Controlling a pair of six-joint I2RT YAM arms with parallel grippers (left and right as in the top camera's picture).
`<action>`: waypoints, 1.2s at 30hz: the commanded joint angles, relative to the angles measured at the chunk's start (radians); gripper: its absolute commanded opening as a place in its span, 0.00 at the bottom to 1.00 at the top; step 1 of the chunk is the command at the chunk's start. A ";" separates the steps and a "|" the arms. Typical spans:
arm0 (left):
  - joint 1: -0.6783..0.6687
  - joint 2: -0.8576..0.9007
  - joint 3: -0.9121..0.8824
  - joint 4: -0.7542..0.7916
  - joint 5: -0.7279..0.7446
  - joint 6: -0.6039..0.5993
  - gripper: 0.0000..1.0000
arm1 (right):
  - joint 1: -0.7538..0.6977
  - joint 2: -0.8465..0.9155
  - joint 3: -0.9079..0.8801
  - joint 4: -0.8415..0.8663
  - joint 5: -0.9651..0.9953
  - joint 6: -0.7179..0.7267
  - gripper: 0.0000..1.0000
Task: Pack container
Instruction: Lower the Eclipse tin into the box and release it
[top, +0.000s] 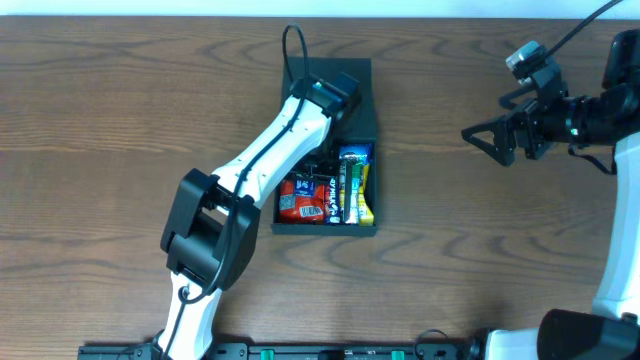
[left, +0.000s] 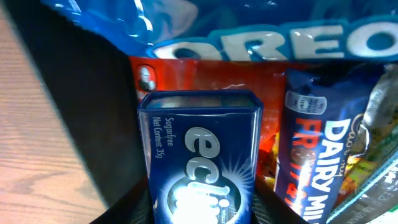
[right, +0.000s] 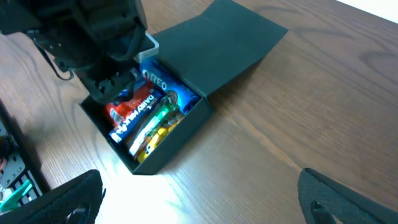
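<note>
Legible print was recorded in the left wrist view. A dark blue tin (left: 199, 162) read "ecli", cut off by the frame edge, with "Sugarfree" and "Net Content: 35g" printed down its side. Beyond it lay a glossy blue packet (left: 261, 34) marked "OREO". A purple-blue bar wrapper (left: 323, 155) showed "DAIRY MIL" and "FRUIT". A red packet (left: 211, 78) lay partly covered by the tin, and its print was too small to read.

The container (top: 326, 231), a matte dark rectangular box, sat on the brown wood-grain table (top: 120, 100) near its middle. Its flap lid (right: 230, 43) was folded back on the far side. In the overhead view the snacks lay side by side, with a green packet (top: 350, 182) and a yellow one (top: 367, 203) along the right wall. The tin hung just beside the black left inner wall.

The left hand (left: 202, 214) was lowered into the box, its dark fingers (left: 127, 208) pressed to both sides of the tin, clamped on it.

The right hand (top: 482, 134) hovered over the table, well apart from the box on its right side. Its fingers (right: 65, 199) were spread wide and held nothing.
</note>
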 joint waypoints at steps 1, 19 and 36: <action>-0.009 -0.029 -0.023 0.010 0.014 0.024 0.06 | 0.008 0.005 0.008 0.002 -0.020 0.005 0.99; -0.007 -0.029 -0.076 0.036 0.071 0.077 0.59 | 0.010 0.005 0.008 0.002 -0.019 0.011 0.99; -0.003 -0.118 -0.012 -0.001 0.074 0.099 0.55 | 0.010 0.005 0.008 0.021 -0.019 0.011 0.99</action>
